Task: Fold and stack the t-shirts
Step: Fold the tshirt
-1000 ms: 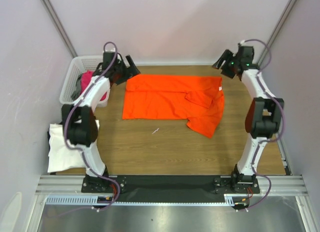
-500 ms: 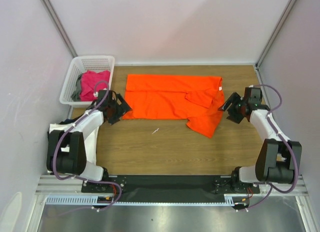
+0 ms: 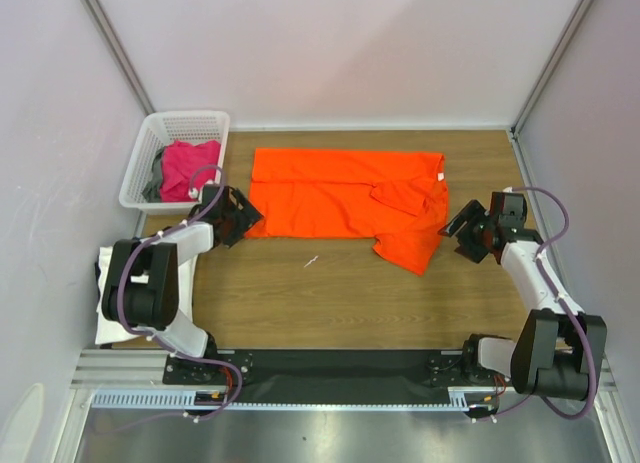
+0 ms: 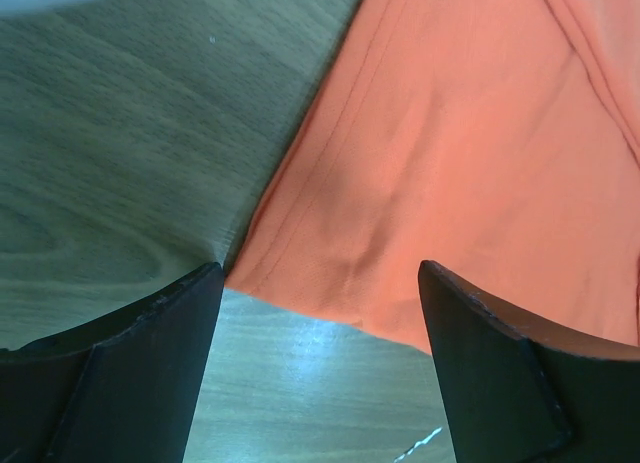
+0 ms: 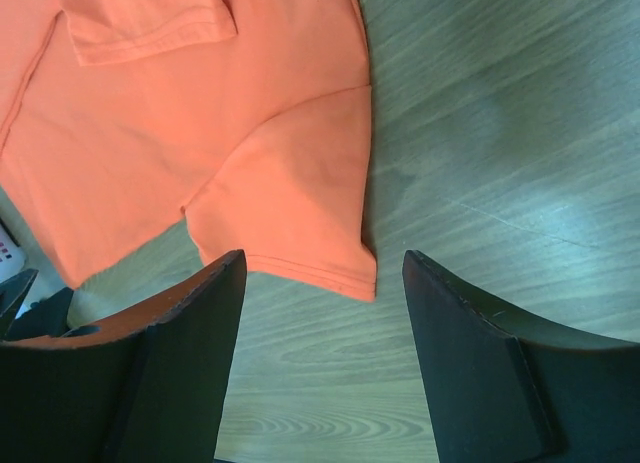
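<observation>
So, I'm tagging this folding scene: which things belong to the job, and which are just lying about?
Job: orange t-shirt; magenta-pink t-shirt; white t-shirt, far left.
Lying about: white lattice basket; small pale scrap on the wood.

No legible writing; the small white tag (image 3: 440,175) at the two-o'clock corner of the bright orange cloth t-shirt (image 3: 330,198) is unreadably small.

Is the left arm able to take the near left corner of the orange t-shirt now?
Probably yes. The left gripper is open, and in its wrist view the corner of the orange t-shirt lies flat on the table between its fingers, with nothing over it.
</observation>
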`<state>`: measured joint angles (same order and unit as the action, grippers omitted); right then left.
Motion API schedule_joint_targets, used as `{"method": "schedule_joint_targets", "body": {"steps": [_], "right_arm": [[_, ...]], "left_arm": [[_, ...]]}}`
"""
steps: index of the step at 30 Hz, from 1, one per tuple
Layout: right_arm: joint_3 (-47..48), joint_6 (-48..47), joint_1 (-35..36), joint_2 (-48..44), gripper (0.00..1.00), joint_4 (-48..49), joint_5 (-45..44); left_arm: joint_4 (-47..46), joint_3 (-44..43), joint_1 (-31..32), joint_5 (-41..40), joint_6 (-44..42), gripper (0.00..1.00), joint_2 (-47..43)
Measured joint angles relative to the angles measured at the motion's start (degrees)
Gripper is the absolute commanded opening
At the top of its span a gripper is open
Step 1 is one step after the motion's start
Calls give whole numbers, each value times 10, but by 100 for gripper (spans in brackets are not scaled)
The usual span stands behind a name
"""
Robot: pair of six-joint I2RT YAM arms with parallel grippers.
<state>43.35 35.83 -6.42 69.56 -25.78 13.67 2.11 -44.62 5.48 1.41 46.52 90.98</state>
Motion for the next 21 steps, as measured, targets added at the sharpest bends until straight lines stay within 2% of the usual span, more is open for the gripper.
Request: {"method": "schedule_joint_targets", "body": {"steps": [11,15,21], "right_arm": [[-19,7,-1,-14,70,-2,-3],[-20,7,-1,-14,69,-2,-3],[-28,7,-1,-9,68,2,-1]], "left_arm": [[3,24,0,-25,0,85,-24],[1,35,0,-29,1,76,-32],[-9,41,0,-32,6,68,-30]]}}
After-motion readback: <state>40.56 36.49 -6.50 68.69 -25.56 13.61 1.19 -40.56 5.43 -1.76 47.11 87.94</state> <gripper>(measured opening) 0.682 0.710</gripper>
